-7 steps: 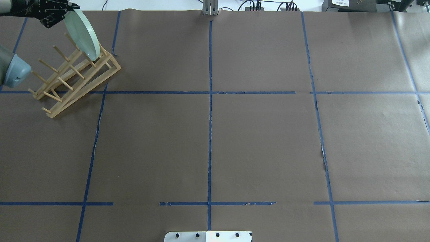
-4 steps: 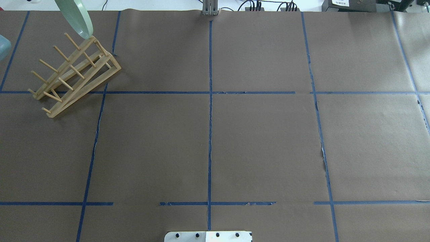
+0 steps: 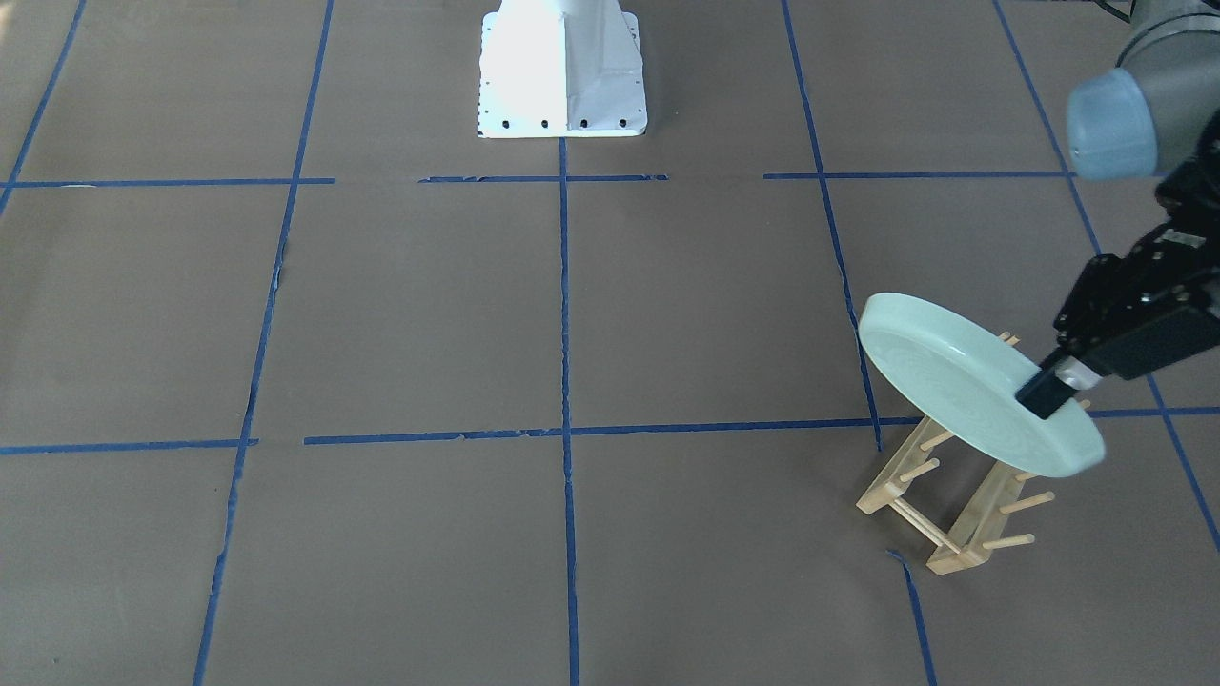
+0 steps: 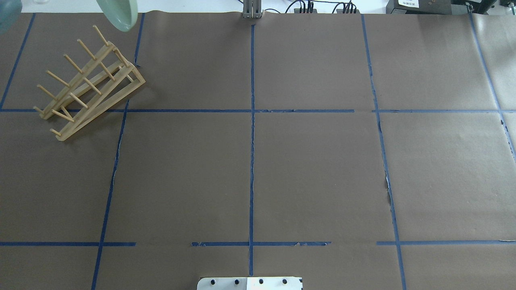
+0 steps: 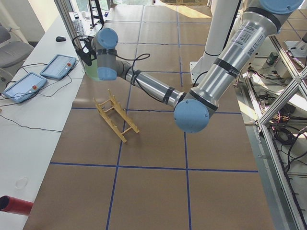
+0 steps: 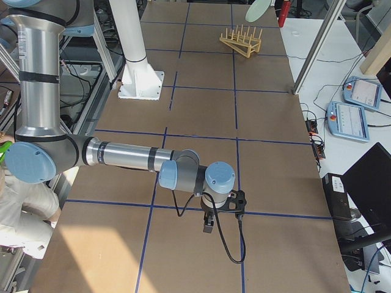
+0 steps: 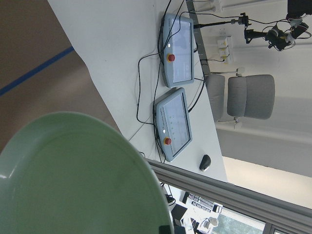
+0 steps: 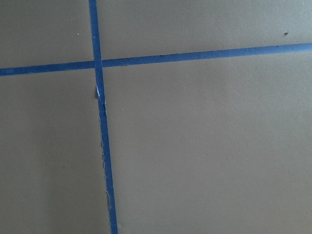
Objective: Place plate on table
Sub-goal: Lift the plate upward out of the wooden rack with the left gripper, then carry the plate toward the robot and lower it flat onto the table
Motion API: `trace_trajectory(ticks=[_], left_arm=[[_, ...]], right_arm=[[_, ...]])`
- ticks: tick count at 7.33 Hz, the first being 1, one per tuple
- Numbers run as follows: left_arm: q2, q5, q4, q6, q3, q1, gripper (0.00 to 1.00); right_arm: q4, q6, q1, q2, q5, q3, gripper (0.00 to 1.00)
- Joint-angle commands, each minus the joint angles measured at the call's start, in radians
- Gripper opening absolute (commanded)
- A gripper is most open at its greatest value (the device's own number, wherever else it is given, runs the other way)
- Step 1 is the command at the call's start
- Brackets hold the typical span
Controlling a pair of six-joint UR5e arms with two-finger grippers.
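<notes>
1. Plate [image 3: 944, 381]: round, smooth, pale mint-green, with a low raised rim and faint concentric rings. It is held tilted in the air above the wooden peg rack [image 3: 953, 519], clear of the brown paper-covered table [image 3: 429, 314].
2. Left gripper [image 3: 1046, 393]: its black fingers pinch the plate's rim.
3. Right gripper [image 6: 208, 223]: whether it is spread or closed cannot be told.
4. Compared with one second ago, the plate has risen clear of the rack's pegs.

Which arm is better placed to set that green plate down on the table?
Left. The left gripper holds the plate by its rim, aloft near the wooden rack. The right gripper hangs over the table far away.
</notes>
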Motion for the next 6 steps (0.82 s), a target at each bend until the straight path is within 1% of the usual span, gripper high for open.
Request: trace_trajectory(ticks=[1, 2, 3, 4, 5, 6], left_arm=[[-0.032, 0.064, 0.409, 0.274, -0.144, 0.177, 0.0], [-0.036, 0.194, 0.605, 0.385, -0.195, 0.285, 0.0], [-0.058, 0.297, 0.789, 0.466, -0.21, 0.376, 0.0], [-0.081, 0.379, 0.946, 0.535, -0.192, 0.485, 0.0], [-0.1, 0.455, 1.049, 0.592, -0.149, 0.569, 0.0], [-0.127, 0.484, 1.067, 0.598, -0.056, 0.62, 0.0]], right_arm=[[0.0, 0.0, 0.0, 0.0, 0.0, 0.0, 1.0], [0.0, 0.0, 0.0, 0.0, 0.0, 0.0, 1.0], [0.0, 0.0, 0.0, 0.0, 0.0, 0.0, 1.0], [0.0, 0.0, 0.0, 0.0, 0.0, 0.0, 1.0], [0.0, 0.0, 0.0, 0.0, 0.0, 0.0, 1.0], [0.0, 0.0, 0.0, 0.0, 0.0, 0.0, 1.0]])
